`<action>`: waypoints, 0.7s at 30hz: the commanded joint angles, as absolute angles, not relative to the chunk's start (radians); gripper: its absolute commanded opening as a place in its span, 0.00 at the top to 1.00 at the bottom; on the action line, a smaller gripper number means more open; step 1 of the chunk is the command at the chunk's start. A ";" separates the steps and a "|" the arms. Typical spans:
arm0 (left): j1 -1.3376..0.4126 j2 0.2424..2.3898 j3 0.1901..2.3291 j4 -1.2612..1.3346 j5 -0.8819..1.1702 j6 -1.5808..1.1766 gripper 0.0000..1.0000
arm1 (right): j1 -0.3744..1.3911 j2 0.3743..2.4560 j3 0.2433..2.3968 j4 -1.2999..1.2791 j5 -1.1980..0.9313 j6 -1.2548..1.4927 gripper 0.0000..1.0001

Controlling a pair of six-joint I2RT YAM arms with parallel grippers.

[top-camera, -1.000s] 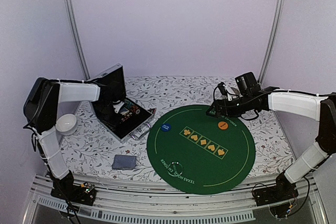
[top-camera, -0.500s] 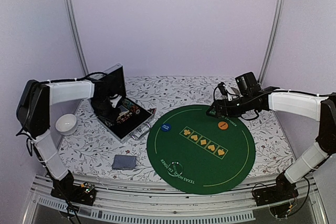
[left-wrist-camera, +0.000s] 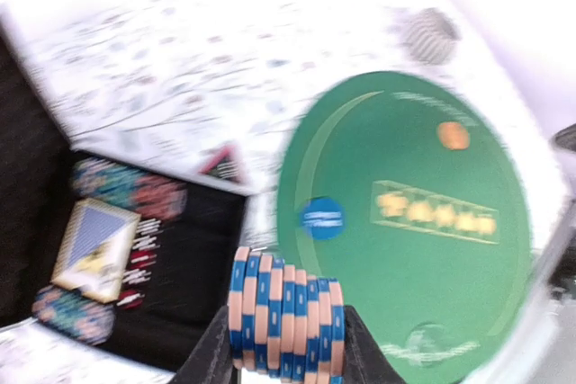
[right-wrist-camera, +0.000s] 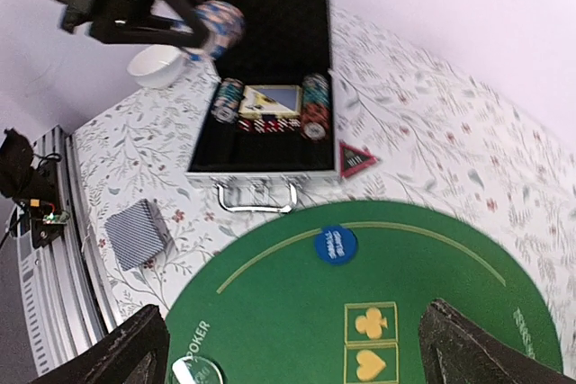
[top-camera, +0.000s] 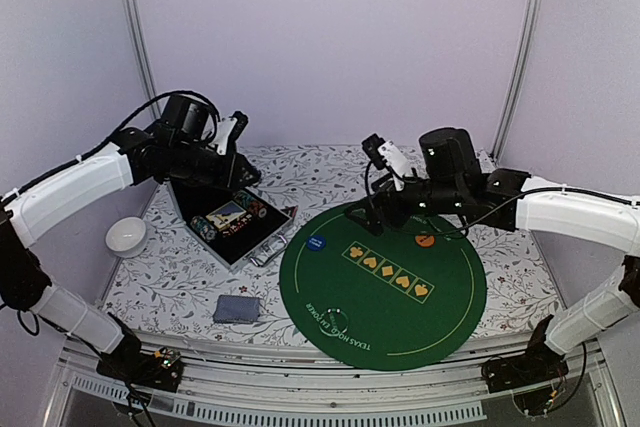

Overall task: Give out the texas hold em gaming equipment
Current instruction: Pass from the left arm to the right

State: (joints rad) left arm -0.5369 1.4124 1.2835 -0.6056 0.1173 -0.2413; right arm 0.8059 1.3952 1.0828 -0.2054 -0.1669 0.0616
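Open black-lined case lies at the far left of a floral cloth, with a round green mat to its right; a white bowl stands left of the case, and a blurred ribbed grey cup sits just off the mat's edge

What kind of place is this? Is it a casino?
Probably a robot test booth, not a casino: two robot arms bolted to a table, plain walls all round, and a green poker mat.
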 commanded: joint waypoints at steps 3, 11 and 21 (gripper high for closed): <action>-0.635 1.410 1.225 -0.347 0.406 -0.423 1.00 | 1.020 1.493 1.120 0.084 0.080 -0.281 0.01; -0.687 1.441 1.229 -0.312 0.409 -0.489 1.00 | 1.043 1.677 1.281 0.150 0.118 -0.330 0.01; -0.702 1.466 1.239 -0.308 0.429 -0.497 1.00 | 1.043 1.778 1.356 0.195 0.098 -0.373 0.21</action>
